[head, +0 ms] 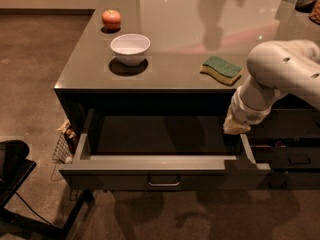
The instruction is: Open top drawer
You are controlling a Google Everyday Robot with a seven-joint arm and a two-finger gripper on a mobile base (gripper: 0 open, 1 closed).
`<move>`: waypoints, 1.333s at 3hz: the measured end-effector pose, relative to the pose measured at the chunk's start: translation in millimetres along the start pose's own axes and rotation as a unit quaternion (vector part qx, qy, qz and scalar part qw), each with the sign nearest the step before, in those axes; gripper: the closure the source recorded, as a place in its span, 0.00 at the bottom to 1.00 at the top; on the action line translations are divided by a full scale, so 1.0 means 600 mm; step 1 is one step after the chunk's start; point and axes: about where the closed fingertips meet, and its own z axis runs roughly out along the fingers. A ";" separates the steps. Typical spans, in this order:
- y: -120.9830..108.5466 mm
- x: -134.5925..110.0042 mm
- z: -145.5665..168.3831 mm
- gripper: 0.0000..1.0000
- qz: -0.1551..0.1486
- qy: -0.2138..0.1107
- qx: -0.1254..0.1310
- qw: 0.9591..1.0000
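The top drawer [150, 163] is sticking far out from under the surface [175, 54]. The end effector [236, 127] is hanging over the drawer's right side. I cannot tell how open it is.

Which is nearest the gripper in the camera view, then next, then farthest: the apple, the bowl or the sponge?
The gripper hangs at the right rear corner of the open top drawer.
1. Sponge: right front of the counter, just above the gripper.
2. Bowl: left front of the counter.
3. Apple: far left, behind the bowl.
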 end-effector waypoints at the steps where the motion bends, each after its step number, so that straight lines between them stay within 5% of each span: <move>1: -0.027 -0.008 0.042 1.00 -0.012 -0.036 0.001 0.999; 2: -0.028 -0.008 0.049 1.00 -0.015 -0.039 -0.001 0.999; 4: 0.034 -0.019 0.142 1.00 0.000 -0.067 -0.041 0.997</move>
